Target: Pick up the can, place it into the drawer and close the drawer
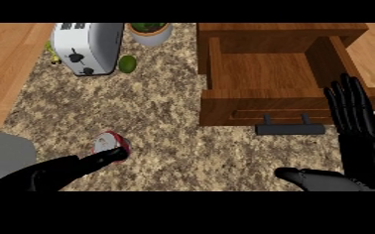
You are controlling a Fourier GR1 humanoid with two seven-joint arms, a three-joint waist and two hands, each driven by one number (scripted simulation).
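A red can (pixel 112 143) with a silver top stands on the speckled counter at lower left. My left hand (pixel 62 170) comes in from the lower left edge, its straight fingertips touching the can's near side. The wooden drawer (pixel 219 104) stands open at upper right, its inside bare, with a black handle (pixel 290 128) on its front. My right hand (pixel 351 129) is open at the right edge, fingers pointing up beside the drawer's front corner, thumb stretched left along the bottom.
A white toaster (pixel 88 47) stands at upper left, with a green lime-like fruit (pixel 127 63) beside it. A potted plant (pixel 149 32) is at the back. Wooden surface borders the counter on the left.
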